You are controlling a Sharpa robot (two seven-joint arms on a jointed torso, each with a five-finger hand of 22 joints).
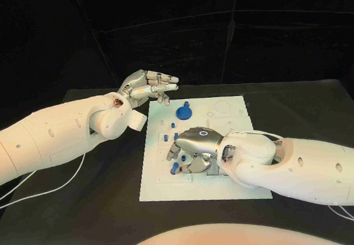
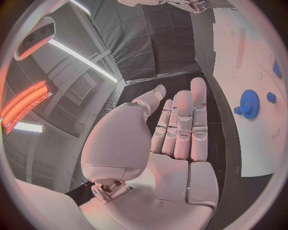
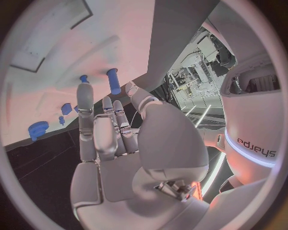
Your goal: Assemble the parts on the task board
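The white task board [image 1: 218, 179] lies in the middle of the black table. A blue gear [image 1: 185, 111] stands on its far part, also the blue gear [image 2: 247, 104] in the left wrist view. Small blue parts [image 1: 165, 138] lie along the board's left side. My left hand [image 1: 148, 86] hovers beyond the board's far-left corner, fingers [image 2: 180, 124] straight, palm bare. My right hand [image 1: 194, 149] hovers over the board's near-left area. Its fingers [image 3: 87, 115] stretch out toward a blue peg [image 3: 113, 80] and a smaller blue part [image 3: 84, 78], gripping nothing.
White cables [image 1: 18, 192] trail on the black table [image 1: 86, 221] left of the board. My right forearm [image 1: 313, 169] lies across the board's near-right corner. Empty sockets and outlines mark the board's far right part [image 1: 226, 110].
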